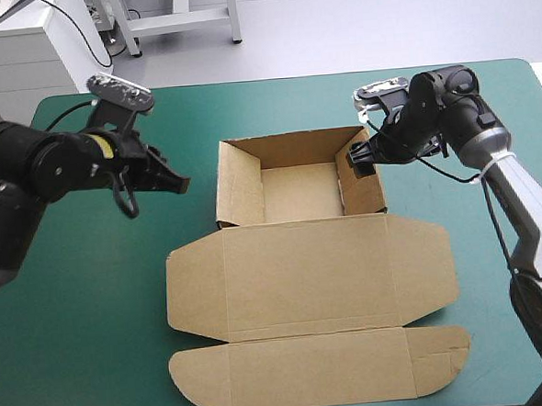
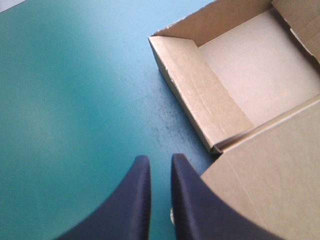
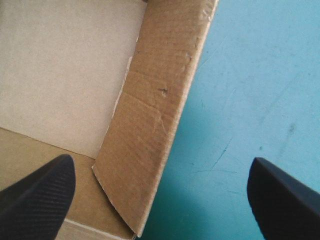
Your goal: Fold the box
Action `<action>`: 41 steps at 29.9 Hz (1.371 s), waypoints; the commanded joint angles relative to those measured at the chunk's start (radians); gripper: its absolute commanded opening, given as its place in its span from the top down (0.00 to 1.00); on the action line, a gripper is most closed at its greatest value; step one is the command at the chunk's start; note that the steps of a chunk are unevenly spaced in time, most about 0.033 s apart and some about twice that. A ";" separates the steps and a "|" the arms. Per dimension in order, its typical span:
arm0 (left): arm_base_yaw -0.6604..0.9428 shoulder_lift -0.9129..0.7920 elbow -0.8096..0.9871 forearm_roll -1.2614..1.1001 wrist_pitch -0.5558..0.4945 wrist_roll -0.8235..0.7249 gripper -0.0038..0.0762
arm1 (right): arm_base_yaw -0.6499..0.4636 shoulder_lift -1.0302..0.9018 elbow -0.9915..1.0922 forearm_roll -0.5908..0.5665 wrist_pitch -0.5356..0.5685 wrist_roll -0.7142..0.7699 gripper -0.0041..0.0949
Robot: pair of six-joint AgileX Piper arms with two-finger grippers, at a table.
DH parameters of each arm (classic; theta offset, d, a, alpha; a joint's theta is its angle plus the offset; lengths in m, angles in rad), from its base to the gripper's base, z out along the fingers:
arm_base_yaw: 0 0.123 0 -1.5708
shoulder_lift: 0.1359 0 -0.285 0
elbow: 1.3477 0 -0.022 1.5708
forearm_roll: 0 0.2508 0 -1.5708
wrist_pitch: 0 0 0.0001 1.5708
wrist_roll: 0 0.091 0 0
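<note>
The brown box stands mid-table as an open tray with its walls raised. Its lid lies flat toward the near edge, ending in a rounded front flap. My left gripper hovers left of the tray's left wall, apart from it. In the left wrist view this gripper is shut on nothing, and the left wall lies ahead and to one side. My right gripper is at the tray's right wall. In the right wrist view this gripper is open and straddles that wall.
Teal-green cover shows to the left of the box, and a narrower strip lies to its right. The flat lid and flap reach almost to the table's near edge.
</note>
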 commanded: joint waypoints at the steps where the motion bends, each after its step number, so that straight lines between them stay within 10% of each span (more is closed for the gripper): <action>1: -0.003 -0.125 0.082 0.009 0.042 0.030 0.96 | 0.001 -0.051 -0.028 0.007 -0.031 -0.011 0.09; 24: -0.003 -0.534 0.899 0.007 0.020 0.017 0.96 | 0.003 0.129 -0.022 0.022 -0.066 0.001 0.13; 27: -0.003 -0.555 0.899 0.009 0.036 0.017 0.96 | 0.003 0.149 -0.022 0.022 -0.068 0.017 0.35; 32: -0.003 -0.584 0.899 0.009 0.036 0.017 0.96 | 0.003 0.155 -0.024 0.010 -0.062 0.033 0.97; 41: -0.003 -0.602 0.899 0.009 0.032 0.017 0.96 | 0.003 0.155 -0.030 0.001 -0.060 0.015 0.98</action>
